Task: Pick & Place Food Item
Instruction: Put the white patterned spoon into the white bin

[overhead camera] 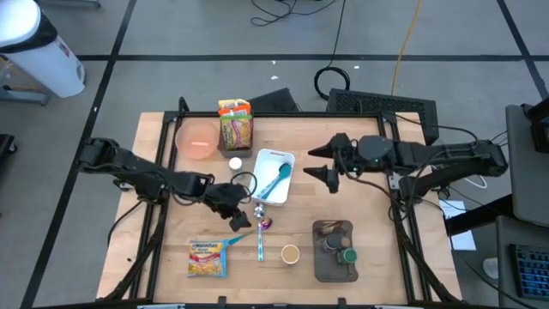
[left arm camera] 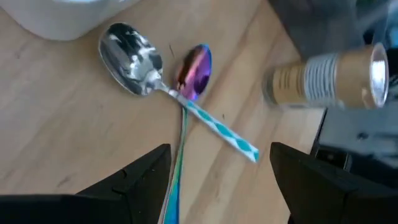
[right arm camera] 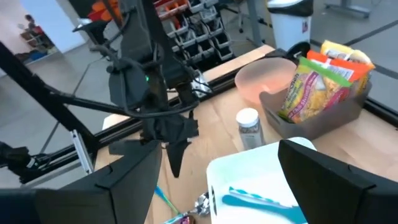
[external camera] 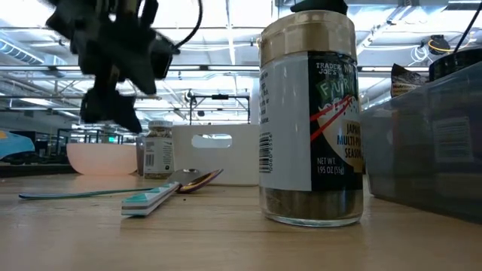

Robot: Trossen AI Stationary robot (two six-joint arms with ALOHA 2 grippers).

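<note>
from above, the left gripper (overhead camera: 243,215) hangs partly open and empty over the spoons (overhead camera: 260,225), near the noodle packet (overhead camera: 207,257); the right gripper (overhead camera: 324,163) gapes empty beside the white tray (overhead camera: 287,163). left wrist view: silver spoon (left arm camera: 132,52) and purple spoon (left arm camera: 196,70) lie between the fingers (left arm camera: 146,171).

spoon (overhead camera: 257,212) btwn white tray (overhead camera: 289,161) & jar (overhead camera: 290,254) | noodle pkt (overhead camera: 207,257) left of jar

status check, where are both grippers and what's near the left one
Left gripper open, empty, hovering over two spoons mid-table. Right gripper open, empty, beside the white bin. Noodle packet untouched at the front. Seasoning jar close by.
</note>
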